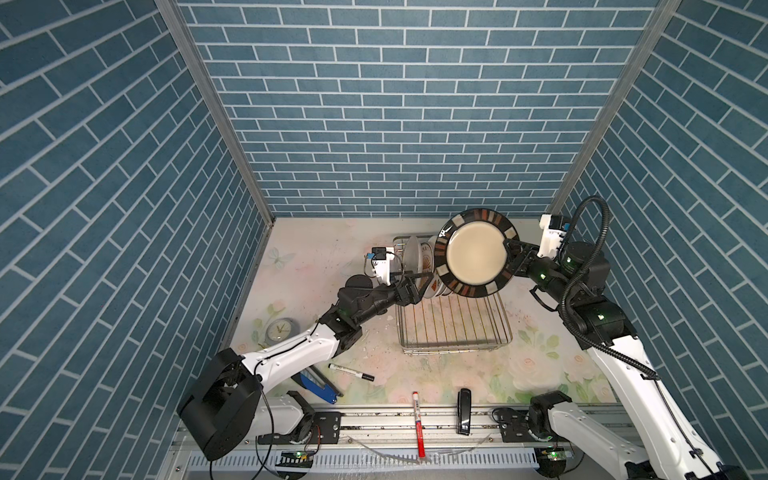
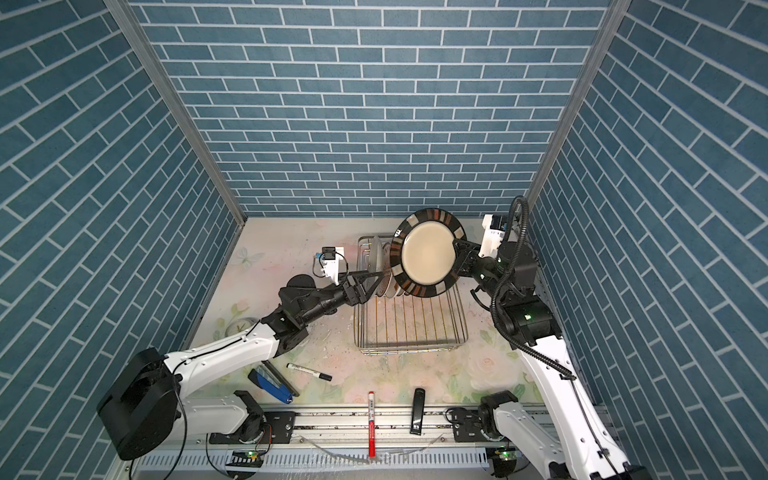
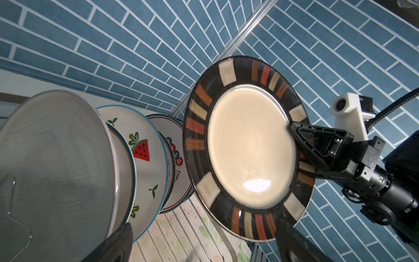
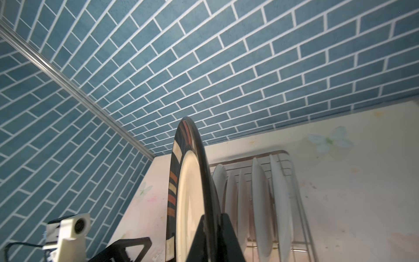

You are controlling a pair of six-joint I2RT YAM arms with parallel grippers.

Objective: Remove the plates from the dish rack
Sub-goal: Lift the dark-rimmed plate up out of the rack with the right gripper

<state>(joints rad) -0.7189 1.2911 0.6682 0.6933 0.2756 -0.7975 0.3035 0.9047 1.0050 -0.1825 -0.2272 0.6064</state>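
Clamping dark-rimmed plate (image 1: 477,257) — right end effector (image 1: 510,246), seemingly above dish rack (image 1: 457,345)

In both top views the dark-rimmed plate (image 1: 476,257) is covering the far end of the dish rack (image 1: 453,332) and parts of the plates (image 1: 424,259) standing in it. The left arm (image 1: 291,353) is hiding part of the clock (image 1: 278,329). In the left wrist view the grey plate (image 3: 56,158) is running off the edge, and the right wrist view's bottom edge is cutting off the right tool (image 4: 214,238).
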